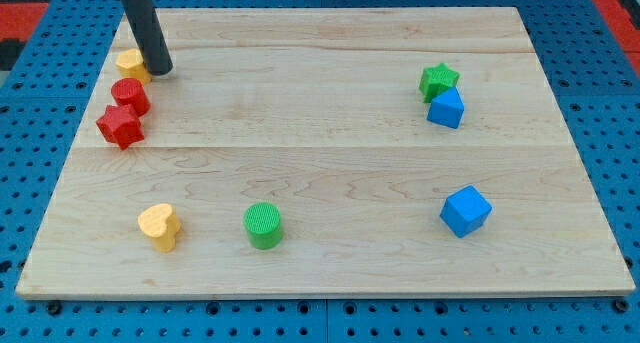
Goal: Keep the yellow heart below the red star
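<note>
The yellow heart lies near the view's bottom left of the wooden board. The red star lies at the left edge, well above the heart. My tip is at the view's top left, touching the right side of a yellow block. The tip stands above and to the right of the red star, far from the yellow heart.
A red cylinder sits between the yellow block and the red star. A green cylinder lies right of the heart. A green star and a blue block sit at the right; a blue cube lower right.
</note>
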{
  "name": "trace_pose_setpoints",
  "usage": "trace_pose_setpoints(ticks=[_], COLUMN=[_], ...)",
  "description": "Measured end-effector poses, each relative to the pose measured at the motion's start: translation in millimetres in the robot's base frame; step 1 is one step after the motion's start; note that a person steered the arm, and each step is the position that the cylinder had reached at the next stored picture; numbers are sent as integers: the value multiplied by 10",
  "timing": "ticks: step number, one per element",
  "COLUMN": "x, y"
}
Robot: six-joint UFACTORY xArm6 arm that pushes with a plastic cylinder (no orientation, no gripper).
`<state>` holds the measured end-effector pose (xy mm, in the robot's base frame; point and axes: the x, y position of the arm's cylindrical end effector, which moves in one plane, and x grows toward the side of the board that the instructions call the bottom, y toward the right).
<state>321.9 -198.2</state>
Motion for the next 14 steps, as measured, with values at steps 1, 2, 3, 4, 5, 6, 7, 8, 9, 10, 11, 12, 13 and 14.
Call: trace_pose_setpoints(ticks=[1,2,3,4,5,6,7,8,9,10,11,12,13,14], x=[-4,665,1356,1900,2383,2509,2270,2131,2521,2714,2576,2439,2351,2319], y=[980,1145,1066,1066,1016,569,30,-134,-91,-209,-322,-322,-322,-322])
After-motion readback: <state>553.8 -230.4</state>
